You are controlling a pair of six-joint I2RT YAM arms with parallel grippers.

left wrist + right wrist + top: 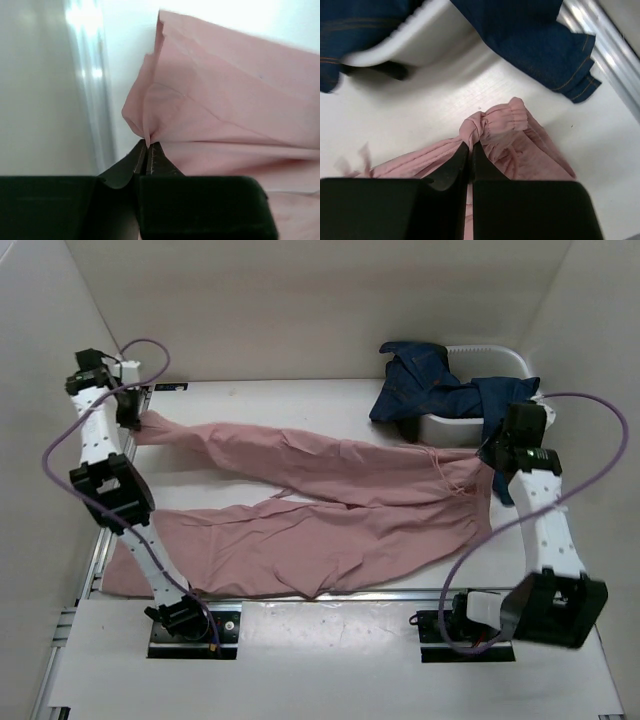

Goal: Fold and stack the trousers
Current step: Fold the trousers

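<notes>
Dusty-pink thin-cloth trousers are laid spread across the white table, legs to the left, waist to the right | far leg's hem is pinched in the closed jaws of the left gripper | gathered waistband is clamped by the closed right gripper | dark blue denim garment is draped over a white plastic basket just beyond the waist

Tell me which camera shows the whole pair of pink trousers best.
The top external view: it shows the trousers whole, both legs spread out. The left wrist view shows only a leg end pinched in the left hand; the right wrist view only the gathered waistband in the right hand.
</notes>
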